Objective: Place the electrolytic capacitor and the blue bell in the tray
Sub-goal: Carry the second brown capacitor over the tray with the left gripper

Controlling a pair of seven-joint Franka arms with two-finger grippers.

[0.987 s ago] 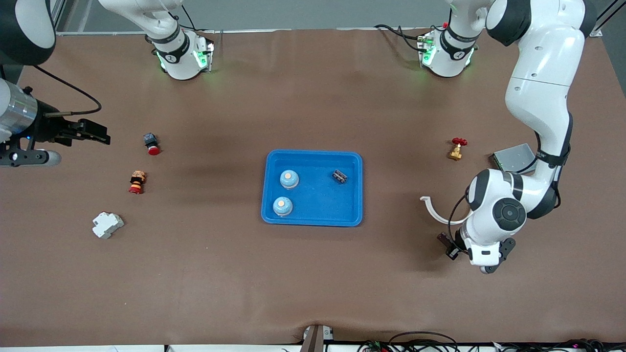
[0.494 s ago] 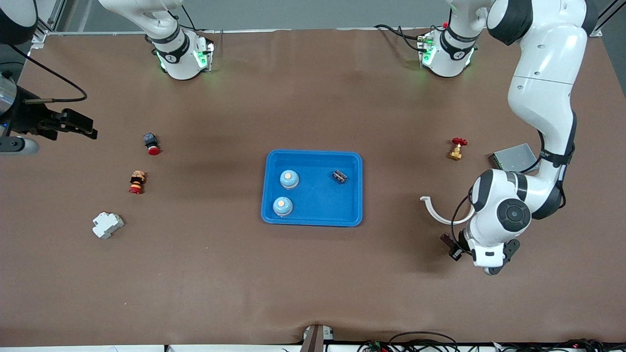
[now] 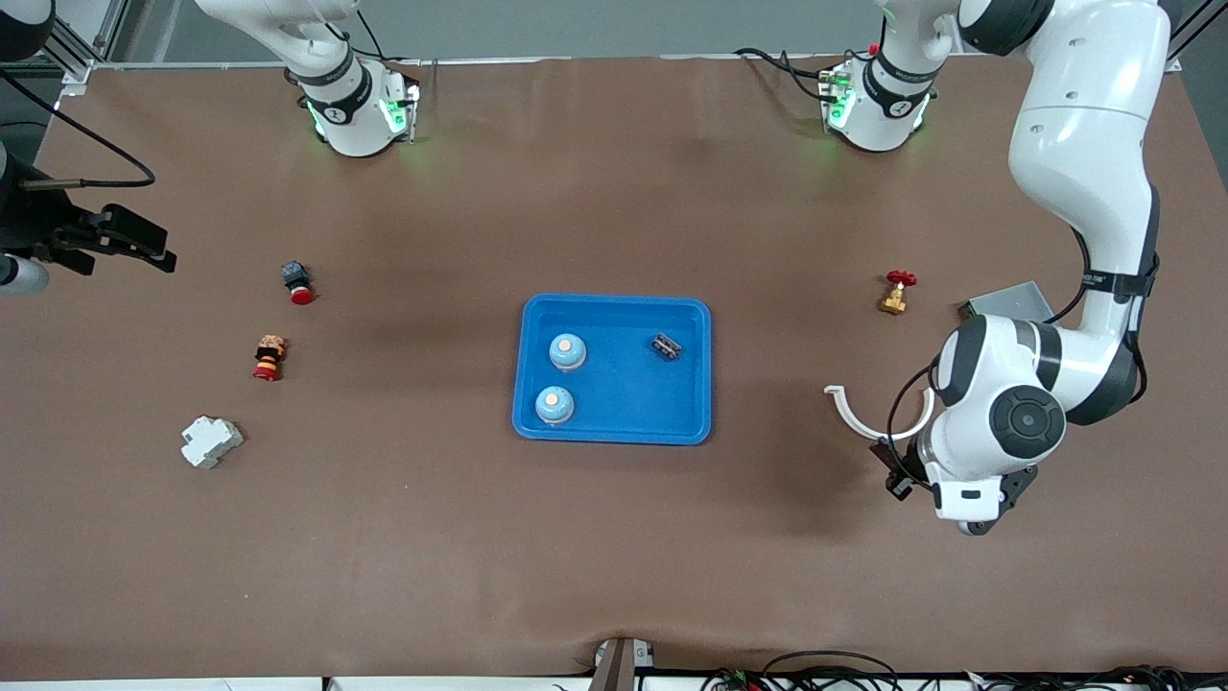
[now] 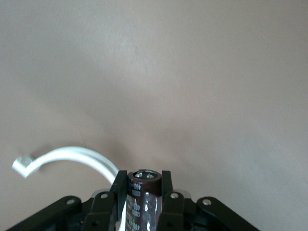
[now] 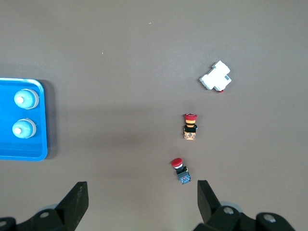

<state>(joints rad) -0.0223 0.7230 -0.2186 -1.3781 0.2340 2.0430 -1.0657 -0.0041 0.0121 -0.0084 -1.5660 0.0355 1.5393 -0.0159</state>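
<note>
My left gripper [image 3: 895, 473] is shut on a dark brown electrolytic capacitor [image 4: 143, 192] and holds it above the table, beside a white curved piece [image 3: 863, 419], toward the left arm's end. The bright-blue tray [image 3: 614, 301] lies at the table's middle. In it stand two blue bells [image 3: 567, 352] [image 3: 554, 405] and lies a small dark part [image 3: 668, 346]. My right gripper [image 3: 134, 247] is open and empty, high over the right arm's end of the table. In the right wrist view the tray [image 5: 29, 155] and both bells [image 5: 25, 99] [image 5: 23, 129] show.
A brass valve with a red handle [image 3: 895, 293] and a grey metal box [image 3: 1003, 305] lie toward the left arm's end. A red push button [image 3: 297, 281], a red and yellow button [image 3: 270, 357] and a white breaker [image 3: 210, 440] lie toward the right arm's end.
My left gripper has risen a little with the capacitor. My right gripper has risen a little too.
</note>
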